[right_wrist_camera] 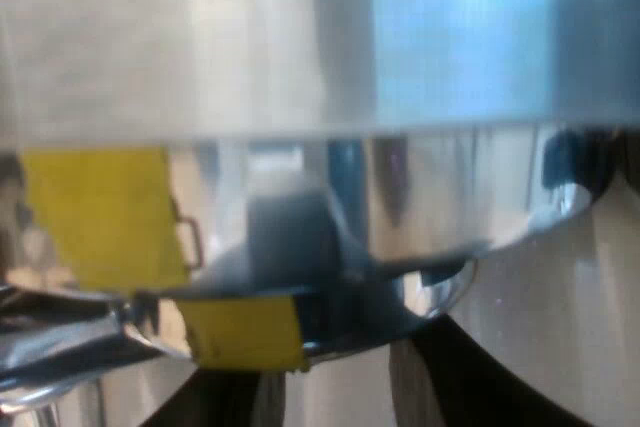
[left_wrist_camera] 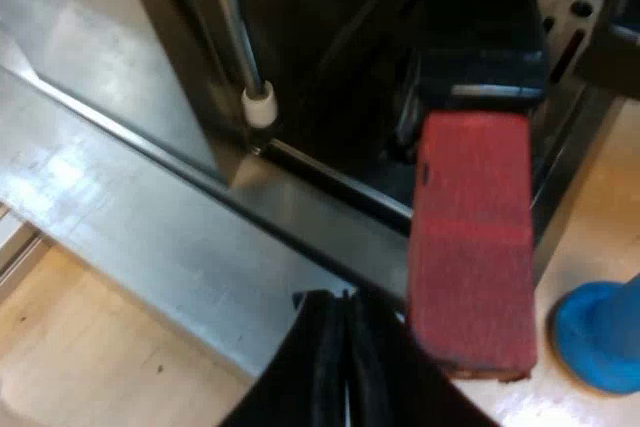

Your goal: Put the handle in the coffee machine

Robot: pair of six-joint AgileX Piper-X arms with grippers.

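Observation:
The holder's handle runs from its dark part (left_wrist_camera: 480, 37) to its red end (left_wrist_camera: 472, 247), which sticks out from the espresso machine (left_wrist_camera: 330, 57) at its front. My left gripper (left_wrist_camera: 345, 299) hovers just beside the red end, shut with nothing between its black fingers. My right gripper (right_wrist_camera: 340, 387) sits very close under a curved shiny metal body (right_wrist_camera: 400, 207) with a yellow patch (right_wrist_camera: 100, 212) on it. Its two black fingers (right_wrist_camera: 475, 377) stand apart with a pale surface between them. I cannot tell what the metal body is.
A steam wand with a white tip (left_wrist_camera: 259, 104) hangs at the machine's front, near the handle. The machine's metal base edge (left_wrist_camera: 150, 217) runs under it. A blue tamper (left_wrist_camera: 600, 337) stands on the pale table (left_wrist_camera: 600, 237) close to the red end.

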